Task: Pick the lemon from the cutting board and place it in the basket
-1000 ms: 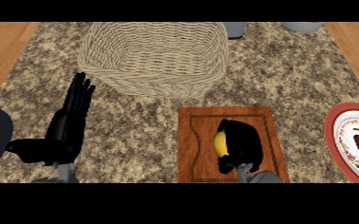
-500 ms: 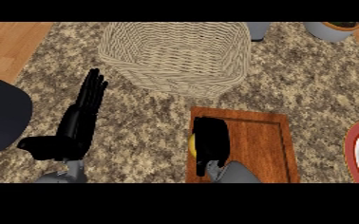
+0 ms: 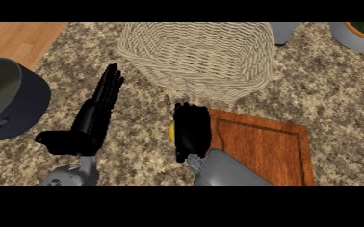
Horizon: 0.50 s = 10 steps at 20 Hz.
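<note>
**Right hand over lemon just left of board**

Basket (image 3: 202, 57) sits at the surface's (image 3: 320, 96) far middle, its near rim just beyond the cutting board's (image 3: 263, 146) far-left corner. Bare speckled surface lies between basket and left hand (image 3: 89, 120); a dark pot (image 3: 18, 98) crowds the left edge, grey vessels (image 3: 348, 36) the far right corner.

Right hand (image 3: 190, 130) is just left of the board, fingers curled down over the lemon (image 3: 171, 131); only a yellow sliver shows at the hand's left side. Left hand rests open, fingers straight, pointing toward the far edge, left of the board.
</note>
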### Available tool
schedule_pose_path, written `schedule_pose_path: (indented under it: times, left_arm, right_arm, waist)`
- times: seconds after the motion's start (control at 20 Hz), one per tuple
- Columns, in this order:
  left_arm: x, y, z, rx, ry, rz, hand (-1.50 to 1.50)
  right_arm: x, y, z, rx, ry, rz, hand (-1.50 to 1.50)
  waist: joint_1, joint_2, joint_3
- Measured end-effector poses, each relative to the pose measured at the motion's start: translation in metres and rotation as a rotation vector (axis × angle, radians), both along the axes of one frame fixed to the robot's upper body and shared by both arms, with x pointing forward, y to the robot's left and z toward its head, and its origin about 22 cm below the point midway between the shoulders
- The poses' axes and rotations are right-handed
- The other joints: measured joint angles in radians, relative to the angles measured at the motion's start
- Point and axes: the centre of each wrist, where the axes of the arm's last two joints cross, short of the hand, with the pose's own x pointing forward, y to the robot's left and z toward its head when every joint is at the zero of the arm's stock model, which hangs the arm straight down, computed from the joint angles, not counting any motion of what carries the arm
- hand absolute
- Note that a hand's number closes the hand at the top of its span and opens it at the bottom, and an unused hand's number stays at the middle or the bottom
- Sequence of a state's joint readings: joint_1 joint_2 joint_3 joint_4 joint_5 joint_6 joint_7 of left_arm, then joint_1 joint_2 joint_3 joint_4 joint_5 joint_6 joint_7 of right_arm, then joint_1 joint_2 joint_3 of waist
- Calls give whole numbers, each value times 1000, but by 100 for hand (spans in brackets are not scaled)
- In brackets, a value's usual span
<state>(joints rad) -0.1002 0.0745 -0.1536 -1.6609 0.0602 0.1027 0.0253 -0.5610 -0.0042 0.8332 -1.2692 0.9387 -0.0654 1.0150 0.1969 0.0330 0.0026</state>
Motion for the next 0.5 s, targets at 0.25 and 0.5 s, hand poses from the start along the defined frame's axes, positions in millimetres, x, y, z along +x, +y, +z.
schedule_pose_path:
  times: [0.25, 0.5]
  left_arm:
    - [3, -4, -1, 5, 8, -12, 0]
    - [5, -4, -5, 5, 20, -8, 0]
  right_arm:
    - [3, 15, 31, 165, -146, 37, 150]
    - [2, 30, 66, 304, -295, 95, 150]
  waist:
    - [5, -7, 0]
    - [3, -18, -3]
